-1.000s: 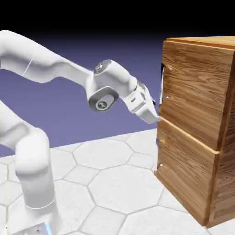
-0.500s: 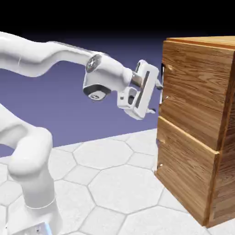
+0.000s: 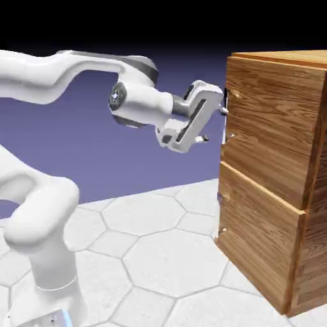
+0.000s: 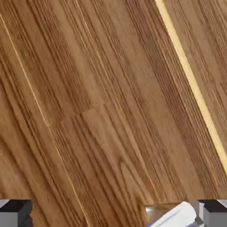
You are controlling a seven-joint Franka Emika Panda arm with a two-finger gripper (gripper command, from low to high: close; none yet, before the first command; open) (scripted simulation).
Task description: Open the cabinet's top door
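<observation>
Gripper (image 3: 213, 124) is open, jaws wide apart, nothing gripped. It's at the end of the white, jointed robot arm (image 3: 144, 103), which comes in from the exterior view's left. Hand is tilted, one fingertip higher and nearer the cabinet than the other.

Tall, boxy cabinet of glossy brown wood grain (image 3: 311, 255) is at the exterior view's right, upright. Top door, the roughly square upper wood-grain panel (image 3: 274, 128), sits above the lower wood-grain panel (image 3: 258, 236). Top door looks closed. Light wood strip (image 3: 262, 186) runs along the seam between the panels.

Slim silver-white metal handle (image 3: 224, 131) is upright at the top door's left edge as the exterior view shows it, between the cabinet's upper left corner and the seam. Upper fingertip is right by the handle; can't tell if they touch. Lower fingertip is apart from the cabinet, left of the handle.

Hand view: wood grain nearly fills it, pale strip slanting down across the upper right. Fingertips at the bottom left and bottom right. White rounded piece of a handle shows at the bottom, just beside the right-hand fingertip, well apart from the left-hand one. Contact unclear there too.
</observation>
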